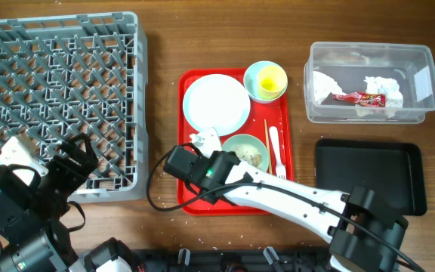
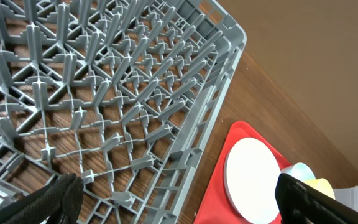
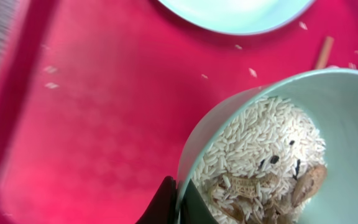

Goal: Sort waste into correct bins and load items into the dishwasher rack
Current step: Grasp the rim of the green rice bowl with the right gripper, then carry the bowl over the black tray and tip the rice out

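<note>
A pale blue-green bowl holding rice-like food scraps is held just above the red serving tray. My right gripper is shut on the bowl's left rim, one finger inside and one outside. On the same tray lie the white plate, a yellow cup standing in a second bowl, a white fork and a chopstick. My left gripper hangs open over the near right corner of the grey dishwasher rack.
The clear tub at the right holds white tissues and a red wrapper. A black tray lies in front of it, partly under my right arm. Rice grains are scattered on the red serving tray.
</note>
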Robot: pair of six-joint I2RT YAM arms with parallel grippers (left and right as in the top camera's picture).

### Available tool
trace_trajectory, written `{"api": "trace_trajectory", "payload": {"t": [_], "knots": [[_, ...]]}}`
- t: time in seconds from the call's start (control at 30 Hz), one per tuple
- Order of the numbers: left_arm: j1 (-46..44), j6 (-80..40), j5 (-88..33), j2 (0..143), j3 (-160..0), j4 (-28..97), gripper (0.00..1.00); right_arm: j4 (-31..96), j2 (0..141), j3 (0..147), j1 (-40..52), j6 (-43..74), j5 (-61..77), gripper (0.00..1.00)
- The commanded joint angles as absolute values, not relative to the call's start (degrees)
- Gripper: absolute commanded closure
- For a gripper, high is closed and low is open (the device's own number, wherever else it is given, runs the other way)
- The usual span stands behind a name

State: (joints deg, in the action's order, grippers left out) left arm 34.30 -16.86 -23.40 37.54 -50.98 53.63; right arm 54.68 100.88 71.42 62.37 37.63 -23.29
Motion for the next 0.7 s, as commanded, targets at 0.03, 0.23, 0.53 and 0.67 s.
{"api": "trace_trajectory", "payload": {"t": [0.03, 0.23, 0.53, 0.67], "knots": [[34.52, -17.17, -23.27, 37.28, -51.66, 53.49, 0.0, 57.58, 100.62, 72.66, 61.1, 40.77, -28.73, 0.96], [34.52, -17.17, -23.27, 37.28, -51.66, 53.49, 0.0, 65.21, 93.19, 74.52, 49.98, 45.6, -27.4, 0.95], [34.52, -17.17, -23.29, 37.28, -51.66, 53.49, 0.0, 65.63, 77.23, 74.52, 11.16, 26.04, 1.89, 0.96], [34.52, -17.17, -23.29, 37.28, -51.66, 53.49, 0.0, 67.66, 77.45, 73.45, -4.01, 19.31, 10.13, 0.96]]}}
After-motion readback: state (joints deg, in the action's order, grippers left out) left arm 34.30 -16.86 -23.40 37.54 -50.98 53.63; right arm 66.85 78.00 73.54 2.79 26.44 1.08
